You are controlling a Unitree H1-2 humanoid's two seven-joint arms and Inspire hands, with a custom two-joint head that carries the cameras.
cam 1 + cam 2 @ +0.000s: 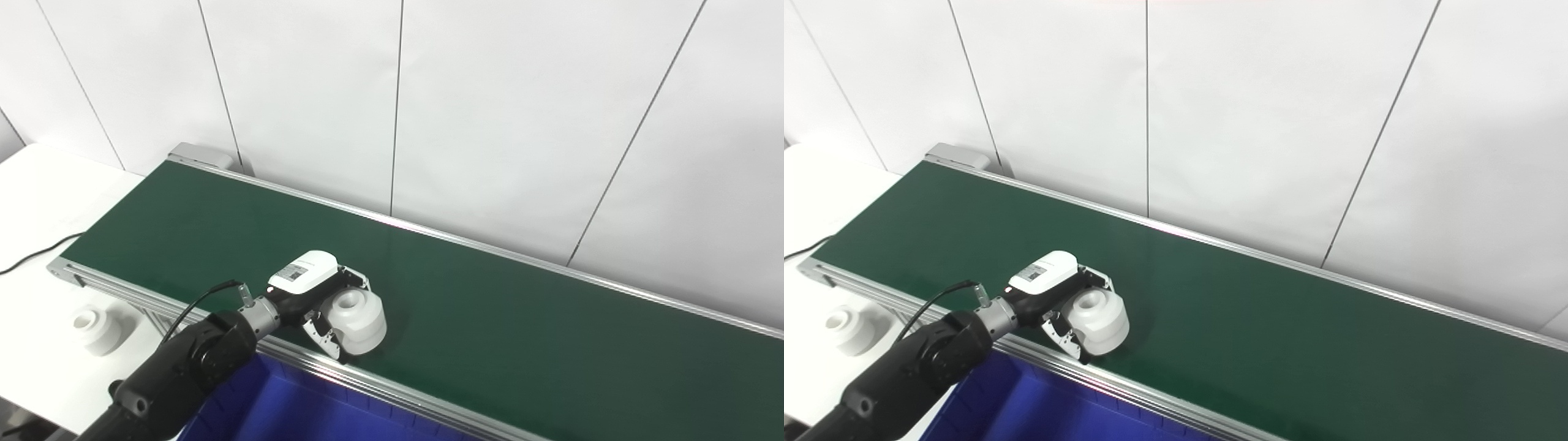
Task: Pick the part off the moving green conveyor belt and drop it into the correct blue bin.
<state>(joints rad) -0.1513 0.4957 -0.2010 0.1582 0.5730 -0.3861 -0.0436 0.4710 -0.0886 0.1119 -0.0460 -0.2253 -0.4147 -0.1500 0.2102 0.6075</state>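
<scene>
Left hand (pixel 313 298) grips the white part (pixel 357 321) over the green conveyor belt (pixel 490 318).

Its fingers wrap the part (a stepped white cylinder with a hollow top) near the belt's near rail, just beyond the blue bin (pixel 294 407). A second white part (pixel 95 327) sits on the white table (pixel 37 202) off the belt's left end.

White panelled wall (pixel 502 104) with thin dark seams; white table (pixel 37 196) at left.
</scene>
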